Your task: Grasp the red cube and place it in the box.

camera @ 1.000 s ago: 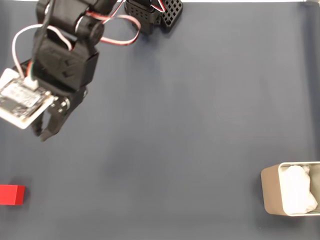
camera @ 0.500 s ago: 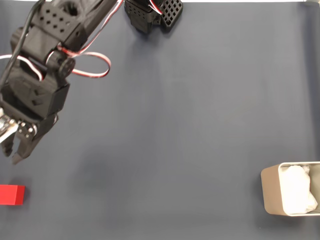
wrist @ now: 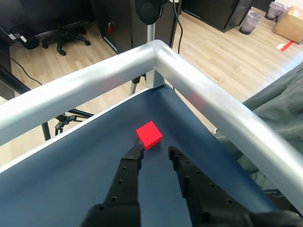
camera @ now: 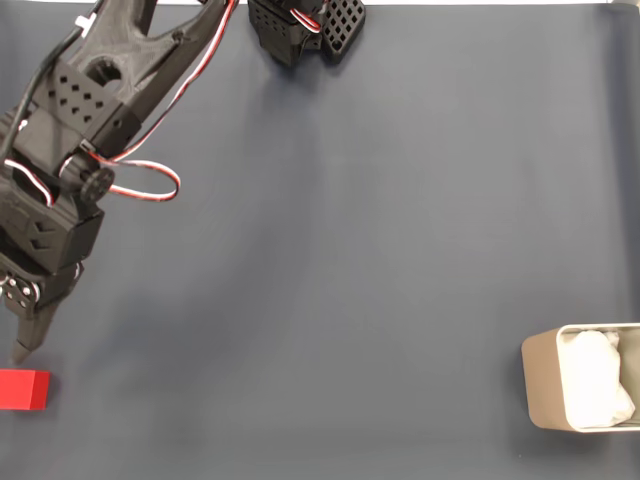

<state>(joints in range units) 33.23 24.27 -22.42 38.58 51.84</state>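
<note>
The red cube (camera: 22, 389) lies on the dark blue mat at the far left edge of the fixed view, near the front. My gripper (camera: 18, 346) hangs just above it in that view, its dark finger pointing down at the cube. In the wrist view the cube (wrist: 149, 135) sits just past the fingertips of my gripper (wrist: 155, 151), which is open with nothing between the fingers. The left fingertip (wrist: 137, 150) nearly touches the cube's near edge. The beige box (camera: 540, 392) with white wrinkly lining stands at the far right of the fixed view, partly cut off.
The arm's base (camera: 300, 30) is at the top of the fixed view. In the wrist view a silver metal rail (wrist: 199, 90) frames the table corner right behind the cube, with grey cloth (wrist: 279, 109) beyond it. Open mat (camera: 350, 280) stretches between cube and box.
The arm has swung down and to the left in the fixed view, bringing the gripper from mid-left to just above the red cube. Cube and box have not moved.
</note>
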